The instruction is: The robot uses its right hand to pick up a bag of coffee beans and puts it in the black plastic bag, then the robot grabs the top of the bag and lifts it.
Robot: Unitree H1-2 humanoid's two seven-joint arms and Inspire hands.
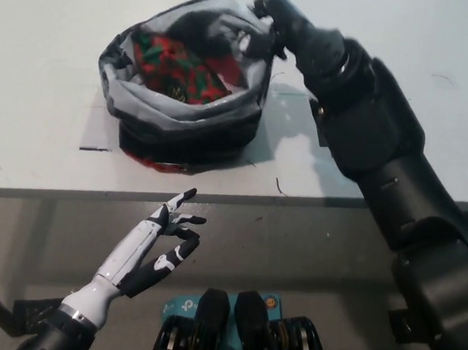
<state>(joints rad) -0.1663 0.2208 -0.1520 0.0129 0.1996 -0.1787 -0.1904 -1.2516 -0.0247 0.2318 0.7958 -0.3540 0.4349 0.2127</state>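
I see the black right hand [270, 20] clamped on the top rim of the glossy black plastic bag [182, 110], which stands near the white table's [50, 39] front edge holding the red-and-green coffee bean bag [174, 65], while the white left hand [160, 238] rests below that edge, fingers apart.

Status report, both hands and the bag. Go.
Right hand shut on black plastic bag rim. Left hand open, resting below table edge. Coffee bean bag inside. Nothing in the way.
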